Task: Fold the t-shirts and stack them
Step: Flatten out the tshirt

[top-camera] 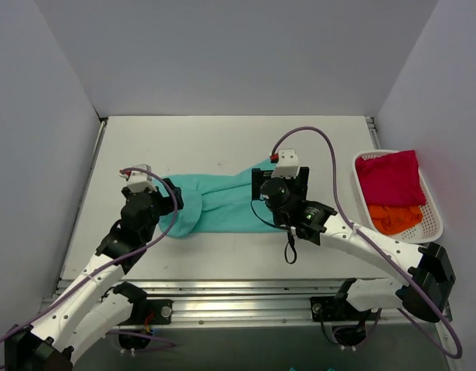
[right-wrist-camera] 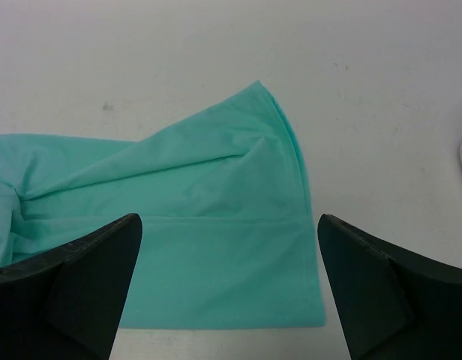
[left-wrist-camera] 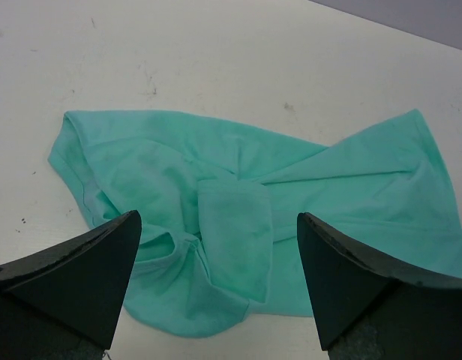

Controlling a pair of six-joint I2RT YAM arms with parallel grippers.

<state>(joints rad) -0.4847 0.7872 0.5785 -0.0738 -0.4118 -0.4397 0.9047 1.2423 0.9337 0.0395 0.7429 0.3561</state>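
Observation:
A teal t-shirt (top-camera: 222,202) lies rumpled and partly folded on the white table, between my two arms. My left gripper (top-camera: 170,195) hovers open over its bunched left end; in the left wrist view the teal t-shirt (left-wrist-camera: 238,225) fills the gap of the left gripper (left-wrist-camera: 216,277). My right gripper (top-camera: 278,179) hovers open over its right end; the right wrist view shows a flat folded hem of the teal t-shirt (right-wrist-camera: 223,270) under the right gripper (right-wrist-camera: 229,281). A magenta t-shirt (top-camera: 390,177) and an orange t-shirt (top-camera: 396,218) lie in the basket.
A white slotted basket (top-camera: 433,219) stands at the table's right edge, close to my right arm. Grey walls close in the table at the back and sides. A metal rail (top-camera: 246,294) runs along the near edge.

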